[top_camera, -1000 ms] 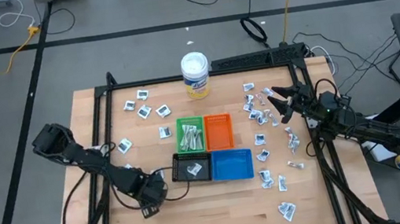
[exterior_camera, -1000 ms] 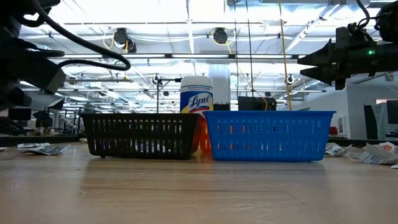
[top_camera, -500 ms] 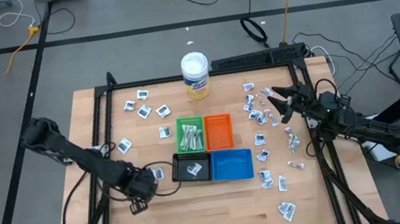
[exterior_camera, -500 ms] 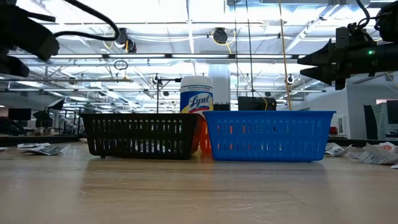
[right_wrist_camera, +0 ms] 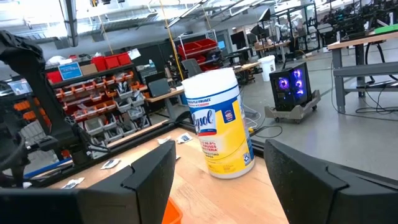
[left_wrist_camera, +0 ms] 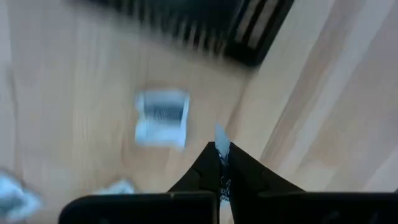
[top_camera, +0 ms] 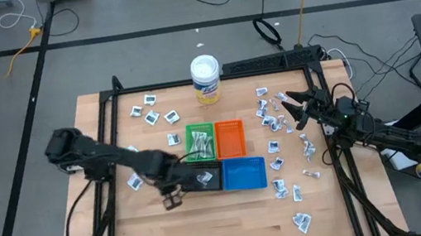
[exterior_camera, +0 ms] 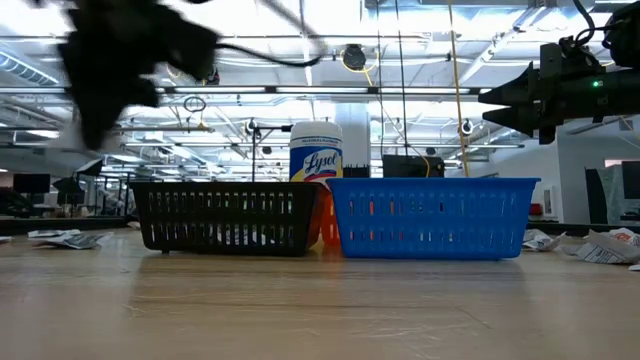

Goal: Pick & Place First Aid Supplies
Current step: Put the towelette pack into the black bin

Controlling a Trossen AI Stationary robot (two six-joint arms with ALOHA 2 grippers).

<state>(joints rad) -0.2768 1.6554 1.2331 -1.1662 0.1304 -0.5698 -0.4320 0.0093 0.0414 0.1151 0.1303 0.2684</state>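
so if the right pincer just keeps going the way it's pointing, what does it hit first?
Probably the yellow-labelled tub. The right pincer, jaws open, hangs above the table's right side, and the tub stands upright straight ahead between its fingers in the right wrist view. Nothing shows in between, though depth and height are hard to judge.

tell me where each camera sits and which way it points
High: overhead, straight down on the wooden table, both arms.
Low: tabletop height, facing the black slatted tray and blue slatted tray.
Left wrist: down past the shut left end effector.
Right wrist: past the open right end effector to the white-lidded yellow-labelled tub, shared with low.
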